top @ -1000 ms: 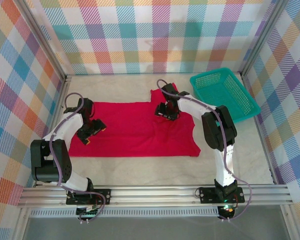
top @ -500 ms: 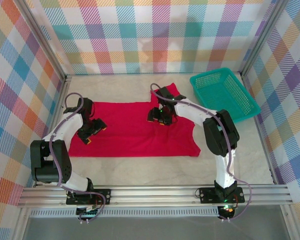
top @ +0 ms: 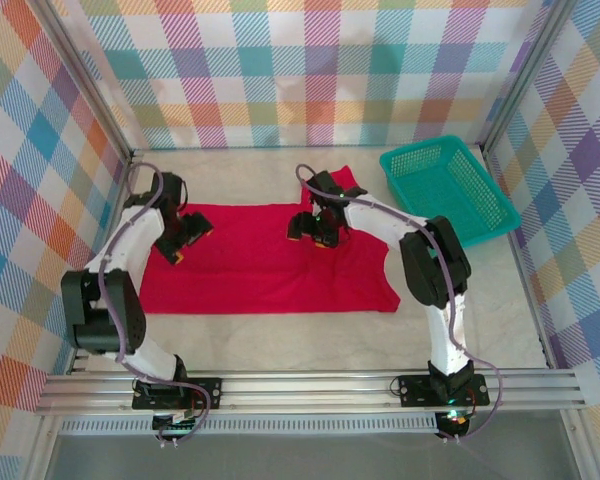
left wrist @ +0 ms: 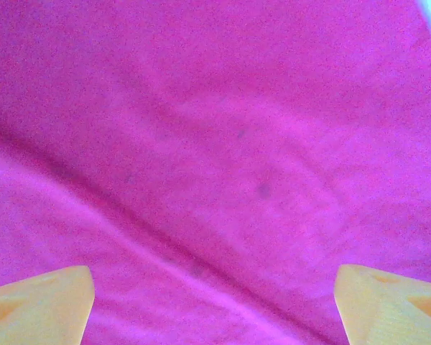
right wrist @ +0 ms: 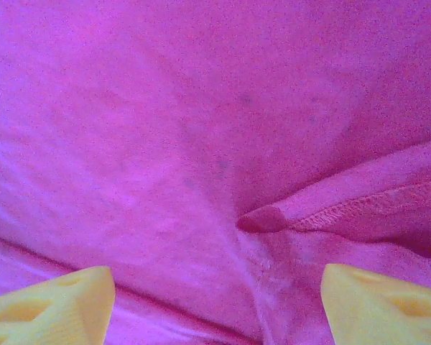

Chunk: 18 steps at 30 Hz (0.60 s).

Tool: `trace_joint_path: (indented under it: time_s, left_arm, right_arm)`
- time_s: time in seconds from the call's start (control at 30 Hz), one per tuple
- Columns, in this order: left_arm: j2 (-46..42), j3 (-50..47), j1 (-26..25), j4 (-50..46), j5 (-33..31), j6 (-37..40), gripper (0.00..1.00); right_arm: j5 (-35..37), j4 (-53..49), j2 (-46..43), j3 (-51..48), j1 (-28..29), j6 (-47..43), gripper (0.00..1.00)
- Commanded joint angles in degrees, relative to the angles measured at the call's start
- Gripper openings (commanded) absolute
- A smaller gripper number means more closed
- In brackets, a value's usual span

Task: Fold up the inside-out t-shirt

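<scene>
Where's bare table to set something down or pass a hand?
Widest patch: the table strip between the near hem of the t-shirt and the front rail. A smaller one runs between the t-shirt and the rear wall, left of the basket. Crowded: left hand and right hand, both open, sit over the t-shirt; the gap to the basket is narrow.

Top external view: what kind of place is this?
Probably a robot test cell, not a home: plaid backdrop panels, aluminium frame rails along the near edge of the table, and the left arm and right arm bolted there.

Teal basket (top: 448, 190) far-R on tbl (top: 280, 335).
</scene>
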Motion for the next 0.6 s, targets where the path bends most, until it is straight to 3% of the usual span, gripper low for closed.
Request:
trace_joint_path:
  time_s: [0.0,0.27,0.43,0.57]
  left_arm:
    - [7.29,6.77,1.04,-1.44,2.80,-0.80,0.87]
    - [14.70,9.94,5.07,-0.27,4.54,-1.89,0.87]
    - [19.64,9.72,7.09,1.76,6.03,-2.02,0.86]
    - [20.95,5.28,8.47,1.78,2.48,-2.24,0.86]
  right_arm:
    - [0.58,-2.97,-2.51,0.33,-3.99,-1.92,0.77]
    - [-0.06,1.86,-4.27,-8.92,-7.71,-2.26,0.78]
    - [-2.37,0.65,2.91,-6.55,-9.45,-3.05,0.78]
    - [-2.90,1.17,2.51,-10.43,-9.41,-2.27,0.78]
